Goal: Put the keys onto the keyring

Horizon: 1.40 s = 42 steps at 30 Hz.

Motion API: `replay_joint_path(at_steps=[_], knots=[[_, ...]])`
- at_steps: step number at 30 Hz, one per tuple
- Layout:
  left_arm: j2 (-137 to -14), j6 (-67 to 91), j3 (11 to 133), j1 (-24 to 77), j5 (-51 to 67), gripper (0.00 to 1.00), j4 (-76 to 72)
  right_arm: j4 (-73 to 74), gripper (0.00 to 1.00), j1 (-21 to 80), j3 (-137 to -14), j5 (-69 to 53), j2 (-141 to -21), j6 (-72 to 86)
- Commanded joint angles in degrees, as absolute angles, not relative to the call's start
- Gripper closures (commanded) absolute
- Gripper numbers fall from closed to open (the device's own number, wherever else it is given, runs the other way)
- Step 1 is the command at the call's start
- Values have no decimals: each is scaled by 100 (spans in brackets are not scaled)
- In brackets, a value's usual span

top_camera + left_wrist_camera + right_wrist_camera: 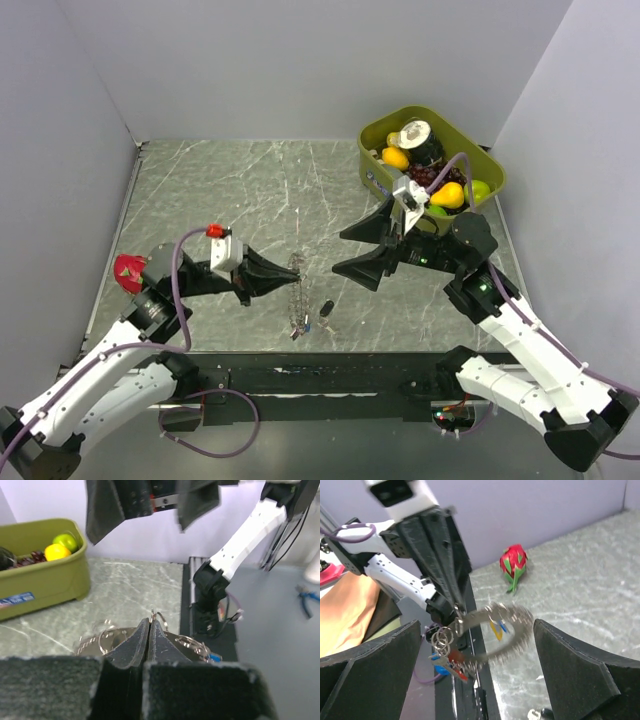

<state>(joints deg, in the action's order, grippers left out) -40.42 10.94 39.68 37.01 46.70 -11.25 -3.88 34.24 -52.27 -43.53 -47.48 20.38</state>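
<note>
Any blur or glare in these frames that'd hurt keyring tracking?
Right wrist: the keyring is smeared, likely motion blur; the dragon fruit is fairly crisp. Left wrist: the right gripper up top is soft, and the left gripper pinching the ring hides part of it. Top external: no harsh glare, but the ring is tiny against the veined table.

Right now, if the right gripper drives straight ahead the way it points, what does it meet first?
Likely the keyring, held by the shut left gripper; the right wrist view shows it centred ahead of the open right gripper. Depth is unclear.
</note>
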Motion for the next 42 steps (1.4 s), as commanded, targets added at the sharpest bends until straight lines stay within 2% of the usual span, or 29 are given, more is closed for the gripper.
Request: replay_joint_path(at_steps=[1, 10, 17, 32, 42], knots=[[-3596, 142, 3639, 3727, 4974, 99, -1555, -554, 0, 3384, -5107, -4350, -4746, 2118], [-2559, -1817, 3050, 3727, 5344, 99, -1643, -422, 1, 3366, -5150, -4465, -4816, 2013], [-2092, -2311, 2917, 3727, 5265, 99, -1530, -483, 0, 3366, -5168, -4579, -4975, 2030], [-2689, -1890, 3321, 3727, 5299, 99, -1020, -475, 0, 3375, -5230, -4887, -5256, 1986], [-3102, -1274, 3208, 3727, 5054, 99, -1362, -193, 0, 3410, -5081, -4843, -5344, 1758]])
